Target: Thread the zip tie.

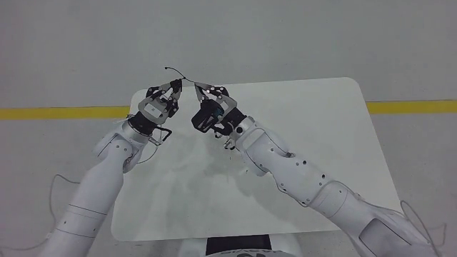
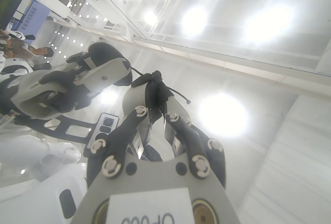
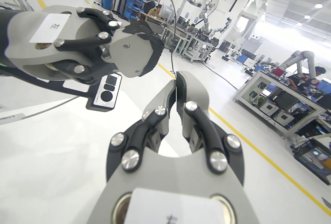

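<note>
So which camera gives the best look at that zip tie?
The right wrist view: the zip tie runs long and clear out of the right gripper. The left wrist view shows a short stretch in glare; the top view, a thin line.

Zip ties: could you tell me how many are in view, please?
2: one held in the left gripper, and one running through its head to the right gripper near the table's far edge.
</note>
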`<state>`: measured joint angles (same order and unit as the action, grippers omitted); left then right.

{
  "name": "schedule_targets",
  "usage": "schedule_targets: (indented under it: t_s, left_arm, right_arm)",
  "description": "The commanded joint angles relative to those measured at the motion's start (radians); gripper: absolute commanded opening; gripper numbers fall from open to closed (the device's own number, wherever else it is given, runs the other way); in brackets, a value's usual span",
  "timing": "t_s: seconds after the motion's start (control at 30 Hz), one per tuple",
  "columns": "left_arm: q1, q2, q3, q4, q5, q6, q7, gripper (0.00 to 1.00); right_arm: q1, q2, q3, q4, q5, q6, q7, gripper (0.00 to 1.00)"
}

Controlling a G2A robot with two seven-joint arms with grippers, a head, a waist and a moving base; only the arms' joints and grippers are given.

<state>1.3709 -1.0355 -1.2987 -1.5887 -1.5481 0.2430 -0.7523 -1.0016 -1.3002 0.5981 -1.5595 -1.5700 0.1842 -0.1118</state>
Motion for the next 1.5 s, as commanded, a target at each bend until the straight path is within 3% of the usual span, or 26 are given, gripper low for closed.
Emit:
schedule_targets:
  t_s: [0.0, 1.47]
  left_arm:
    - [0.0, 0.0, 0.0, 0.0, 0.0, 0.0, 0.0, 0.0]
    - [0.0, 0.0, 0.0, 0.0, 0.0, 0.0, 0.0, 0.0]
  right_arm:
    - [0.0, 0.001, 0.0, 0.0, 0.0, 0.0, 0.001, 0.0]
    - [-0.012, 0.043, -0.039, -0.019, 0.0, -0.001, 0.099, 0.0]
